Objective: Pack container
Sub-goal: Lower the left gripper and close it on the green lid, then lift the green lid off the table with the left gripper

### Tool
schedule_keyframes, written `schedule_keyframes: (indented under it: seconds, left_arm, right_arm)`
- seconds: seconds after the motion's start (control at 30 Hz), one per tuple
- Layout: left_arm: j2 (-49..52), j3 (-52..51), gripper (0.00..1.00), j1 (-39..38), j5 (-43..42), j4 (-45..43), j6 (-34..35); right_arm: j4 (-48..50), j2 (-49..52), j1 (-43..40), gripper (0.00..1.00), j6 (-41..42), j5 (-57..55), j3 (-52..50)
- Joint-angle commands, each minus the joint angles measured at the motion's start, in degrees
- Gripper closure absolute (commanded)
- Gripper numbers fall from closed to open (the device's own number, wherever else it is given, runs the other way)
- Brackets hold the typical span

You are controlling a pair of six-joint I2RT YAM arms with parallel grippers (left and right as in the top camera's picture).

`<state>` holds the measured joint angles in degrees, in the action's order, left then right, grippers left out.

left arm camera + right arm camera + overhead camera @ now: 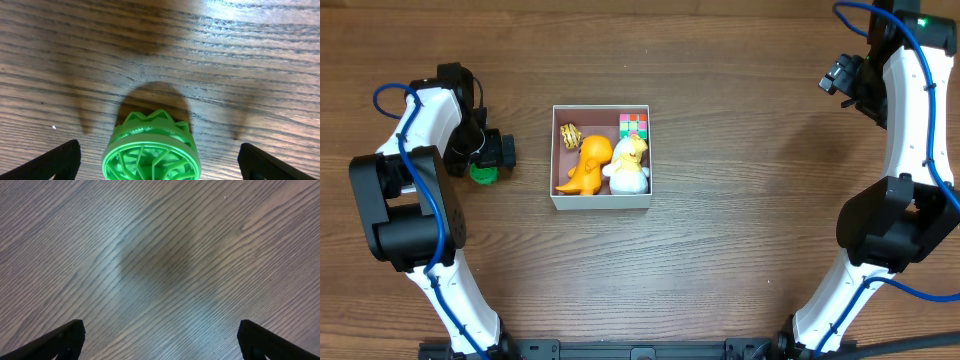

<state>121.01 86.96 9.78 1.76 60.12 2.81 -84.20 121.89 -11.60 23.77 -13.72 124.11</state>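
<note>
Container (601, 202) sits mid-counter (740, 230). Left pincer (160, 167) is spread wide, straddling a green ribbed toy (151, 152) without touching it; looks lined up for a grab. In the box: gold piece (569, 134), orange figure (586, 166), white-yellow figure (627, 165), colour cube (633, 124). Right pincer (160, 345) is spread, holding nothing, far right, probably keeping clear. No readable writing.

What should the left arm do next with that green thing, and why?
Probably lower the left gripper and close on the green toy: its jaws stand open on either side of it, and the toy sits on the table outside the container, not yet packed.
</note>
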Motion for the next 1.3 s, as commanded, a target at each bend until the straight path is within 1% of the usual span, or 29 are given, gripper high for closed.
schedule_keyframes:
  seconds: [0.0,0.43,0.63,0.77,0.83,0.9,0.93,0.97,1.0,1.03,1.1,1.13,1.17,1.27]
  left_arm:
    - [0.85,-0.68,0.0,-0.04,0.13,-0.24,0.17]
    - [3.1,-0.72,0.0,-0.04,0.5,-0.26,-0.07]
    - [3.1,-0.72,0.0,-0.04,3.91,-0.15,-0.04]
    - [3.08,-0.7,0.0,-0.04,4.02,-0.17,0.26]
    - [3.08,-0.7,0.06,-0.04,4.02,-0.17,0.46]
    - [3.08,-0.7,0.14,-0.04,4.02,-0.15,0.59]
    - [3.08,-0.7,0.27,-0.04,4.02,-0.15,0.7]
    - [3.08,-0.7,0.29,-0.04,4.04,-0.15,1.2]
    - [3.08,-0.7,0.28,-0.04,4.04,-0.17,1.49]
    - [3.08,-0.7,0.25,-0.04,4.02,-0.15,1.51]
    - [3.08,-0.7,0.24,-0.04,4.0,-0.13,1.51]
    - [3.08,-0.7,0.28,-0.04,4.02,-0.13,1.51]
    - [3.08,-0.7,0.34,-0.04,4.02,-0.09,1.51]
    - [3.08,-0.7,0.48,-0.04,4.02,0.09,1.51]
  right_arm:
    - [0.17,-0.37,-0.04,0.0,0.28,-0.33,0.0]
    - [0.17,-0.37,-0.04,0.0,0.28,-0.33,0.0]
    - [0.17,-0.37,-0.04,0.0,0.28,-0.33,0.0]
    - [0.17,-0.37,-0.04,0.0,0.28,-0.33,0.0]
    - [0.17,-0.37,-0.04,0.0,0.28,-0.33,0.0]
    - [0.17,-0.37,-0.04,0.0,0.28,-0.33,0.0]
    - [0.17,-0.37,-0.04,0.0,0.26,-0.33,0.0]
    - [0.17,-0.37,-0.04,0.0,0.28,-0.33,0.0]
    - [0.17,-0.37,-0.04,0.0,0.26,-0.33,0.0]
    - [0.17,-0.37,-0.04,0.0,0.28,-0.33,0.0]
    - [0.17,-0.37,-0.04,0.0,0.26,-0.33,0.0]
    - [0.17,-0.37,-0.04,0.0,0.28,-0.33,0.0]
    - [0.17,-0.37,-0.04,0.0,0.28,-0.33,0.0]
    - [0.17,-0.37,-0.04,0.0,0.28,-0.33,0.0]
